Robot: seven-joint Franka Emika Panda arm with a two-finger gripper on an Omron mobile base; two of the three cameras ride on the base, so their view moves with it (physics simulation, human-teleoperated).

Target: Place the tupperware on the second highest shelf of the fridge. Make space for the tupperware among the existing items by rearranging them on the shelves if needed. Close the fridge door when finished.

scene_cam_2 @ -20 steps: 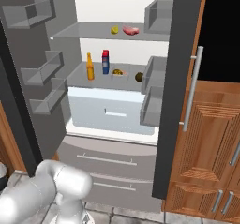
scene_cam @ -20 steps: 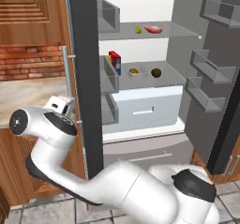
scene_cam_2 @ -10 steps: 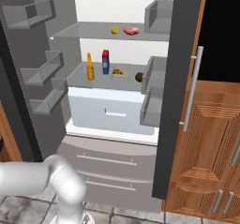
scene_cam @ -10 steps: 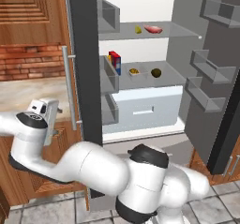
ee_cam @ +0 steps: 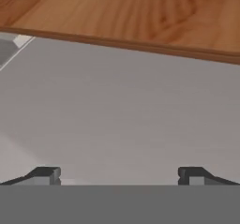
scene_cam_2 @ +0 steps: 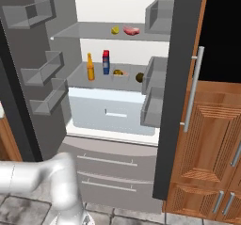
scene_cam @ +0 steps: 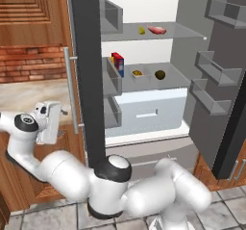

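- The hand (ee_cam: 119, 174) is wide open and holds nothing, by the outside of the fridge (scene_cam: 89, 80) door.
- The tupperware (scene_cam: 137, 73) sits on the second highest shelf (scene_cam: 175, 81), near the dark ball (scene_cam: 160, 74).

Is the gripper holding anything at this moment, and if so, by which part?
Nothing is held. The gripper is open, its fingers wide apart with only a plain grey surface between them. The tupperware sits on the fridge shelf.

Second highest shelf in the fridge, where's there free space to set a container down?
The second highest shelf is crowded mid-span: orange bottle, red and blue box, tupperware, dark ball. The bare patches are its front strip and the left end beside the orange bottle.
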